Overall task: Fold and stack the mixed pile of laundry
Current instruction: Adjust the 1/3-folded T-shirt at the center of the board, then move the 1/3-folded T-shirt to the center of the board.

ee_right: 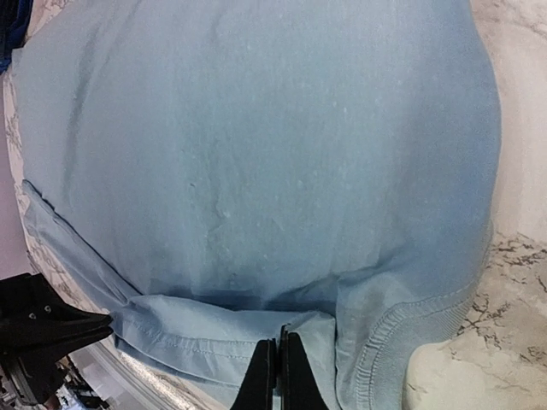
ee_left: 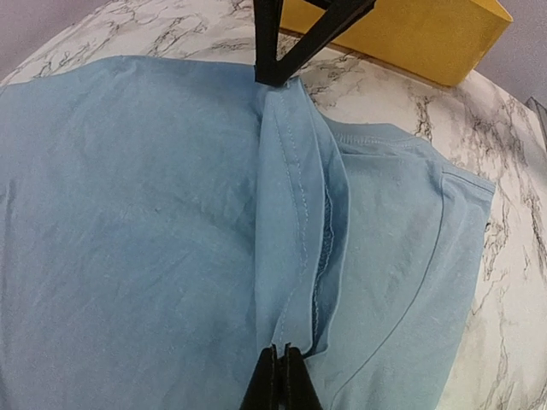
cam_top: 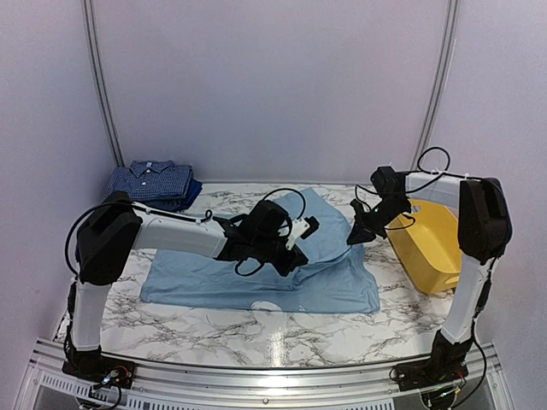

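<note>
A plain light-blue T-shirt point(cam_top: 256, 282) lies spread on the marble table, its right part lifted into a fold. My left gripper point(cam_top: 299, 243) is shut on the hemmed edge of the T-shirt point(ee_left: 295, 213) near the table's middle. My right gripper point(cam_top: 355, 237) is shut on the same edge of the T-shirt point(ee_right: 256, 171) further right, and its black fingers point(ee_left: 273, 51) show at the top of the left wrist view. A folded navy small-check shirt point(cam_top: 152, 181) lies on a solid dark-blue piece point(cam_top: 184, 198) at the back left.
A yellow plastic tub point(cam_top: 427, 243) stands at the right edge, right behind my right gripper; it also shows in the left wrist view point(ee_left: 410, 34). The marble table point(cam_top: 256, 329) shows bare at the front. Pale lilac walls close the back and sides.
</note>
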### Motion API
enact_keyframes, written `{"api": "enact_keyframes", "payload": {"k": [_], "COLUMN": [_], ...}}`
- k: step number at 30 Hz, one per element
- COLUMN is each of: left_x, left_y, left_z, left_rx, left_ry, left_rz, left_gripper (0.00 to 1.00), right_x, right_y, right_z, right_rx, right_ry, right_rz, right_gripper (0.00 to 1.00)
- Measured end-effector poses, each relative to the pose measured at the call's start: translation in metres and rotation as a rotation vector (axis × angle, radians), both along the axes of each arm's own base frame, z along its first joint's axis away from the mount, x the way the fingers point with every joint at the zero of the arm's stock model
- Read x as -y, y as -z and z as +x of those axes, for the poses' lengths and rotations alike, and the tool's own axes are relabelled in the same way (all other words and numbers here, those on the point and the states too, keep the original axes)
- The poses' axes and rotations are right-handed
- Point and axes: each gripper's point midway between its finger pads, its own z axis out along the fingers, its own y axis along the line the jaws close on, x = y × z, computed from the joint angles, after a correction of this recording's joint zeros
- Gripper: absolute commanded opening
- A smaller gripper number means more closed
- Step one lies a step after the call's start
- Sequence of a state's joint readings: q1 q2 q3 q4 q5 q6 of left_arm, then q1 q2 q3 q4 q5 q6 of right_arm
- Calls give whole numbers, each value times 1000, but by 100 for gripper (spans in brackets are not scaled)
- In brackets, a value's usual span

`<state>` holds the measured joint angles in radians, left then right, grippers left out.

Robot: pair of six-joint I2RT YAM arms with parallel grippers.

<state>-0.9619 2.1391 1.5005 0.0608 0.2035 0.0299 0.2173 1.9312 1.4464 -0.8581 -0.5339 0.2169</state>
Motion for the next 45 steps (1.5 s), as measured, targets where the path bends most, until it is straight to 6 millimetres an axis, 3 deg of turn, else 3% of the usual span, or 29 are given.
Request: {"api": "enact_keyframes", "payload": {"k": [10,19,28,30,32,34,37,39,42,45], "left_x": [-20,-29,-40,-43,-46,-53,-67,-81,-107,-142], "left_y": [9,6,8,9,11,16,26,33,41,38], "left_z": [7,22,36,42,51,61,73,79,82,71], "left_rx": [-34,-26,-31,-41,-52,-64,-94,-120,-138,-167], "left_ry": [-87,-155,-234,-267,-300,-346,-422,-477,-551,-607], "left_rz": [-10,-29,-17,-14,-11,5,37,59,90,126], "left_gripper": [0,0,0,0,8,27,39,56,69,88], "right_x": [-25,-33,-30,-28,-26,-23,-19,-16,-12,-16], "right_y": [-19,-8,4,5,7,8,7,0,-18,-36], "right_z": [31,48,47,48,48,49,49,45,27,2], "right_rx": [73,68,50,50,51,55,67,81,110,133], "right_ry": [-9,-13,-13,-10,-4,1,4,2,-7,-26], "right_rz": [41,40,-3,-15,-33,-51,-72,-79,-72,-40], "right_gripper": [0,0,0,16,29,34,36,36,36,36]}}
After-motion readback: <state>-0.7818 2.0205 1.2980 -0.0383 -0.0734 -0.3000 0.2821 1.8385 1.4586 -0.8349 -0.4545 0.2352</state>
